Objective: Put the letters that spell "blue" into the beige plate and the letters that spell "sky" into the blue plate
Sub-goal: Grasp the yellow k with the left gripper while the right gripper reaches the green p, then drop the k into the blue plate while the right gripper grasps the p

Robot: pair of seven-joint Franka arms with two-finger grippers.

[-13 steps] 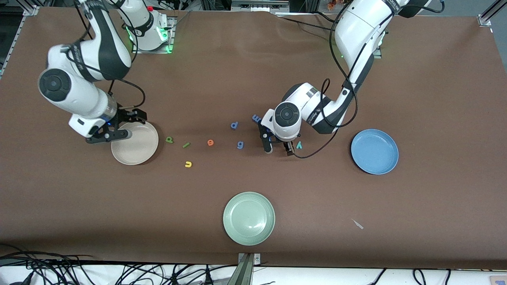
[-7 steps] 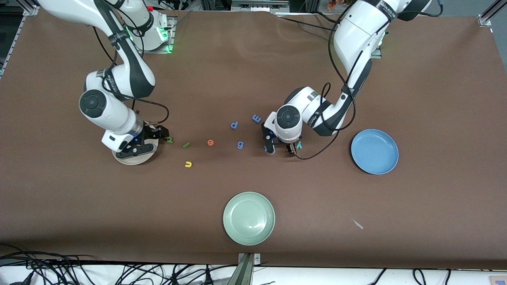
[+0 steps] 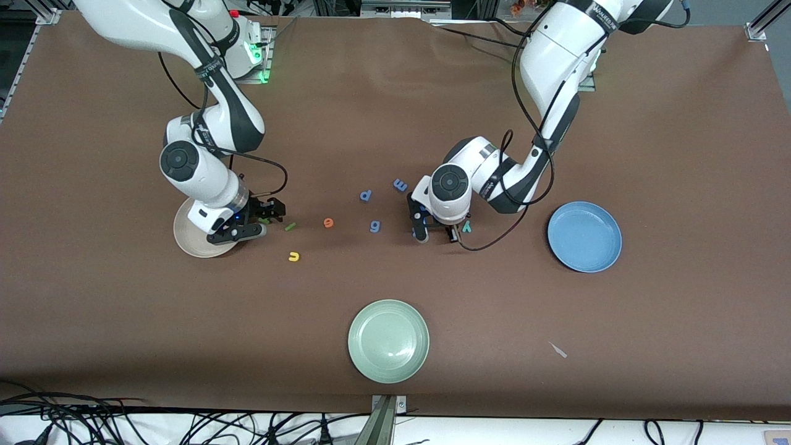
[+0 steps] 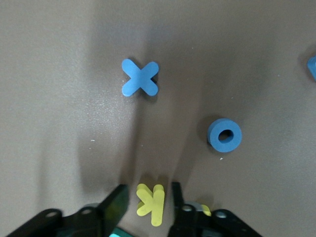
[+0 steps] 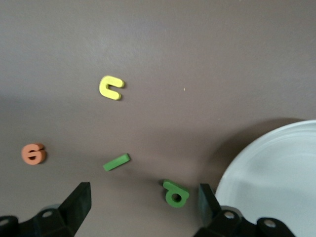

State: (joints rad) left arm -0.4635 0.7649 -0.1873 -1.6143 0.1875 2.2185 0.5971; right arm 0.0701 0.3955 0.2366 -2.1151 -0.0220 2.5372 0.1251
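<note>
**Inspector:** Left gripper (image 3: 437, 236)?

**Assistant:** Down at the counter (image 3: 680, 154), mid-length. Its jaws stand narrowly either side of the yellow k (image 4: 150, 203), and a sliver of counter shows on each side of the letter, so they are not clamped on it. The teal y (image 3: 467, 227) lies just beside the gripper, toward the blue plate (image 3: 584, 237).

**Inspector:** Location of that plate?

**Assistant:** Toward the left arm's end of the counter, well apart from the k and y.

**Inspector:** Right gripper (image 3: 264, 220)?

**Assistant:** Over the green b (image 5: 175, 193), jaws spread wide with the letter between them and nothing gripped. The b lies on the counter just beside the rim of the beige plate (image 3: 188, 238), which sits toward the right arm's end.

**Inspector:** Remaining letters of "blue"?

**Assistant:** All on the counter. The green l (image 3: 290, 227) is near the b, and the orange e (image 3: 328, 222) is further along toward the left arm. The yellow u (image 3: 293, 256) lies nearer the front camera than the l.

**Inspector:** Other items?

**Assistant:** A blue x (image 4: 140, 77) and a blue o (image 4: 224, 135) lie near the k. A pale green plate (image 3: 388, 340) sits nearest the front camera.
</note>
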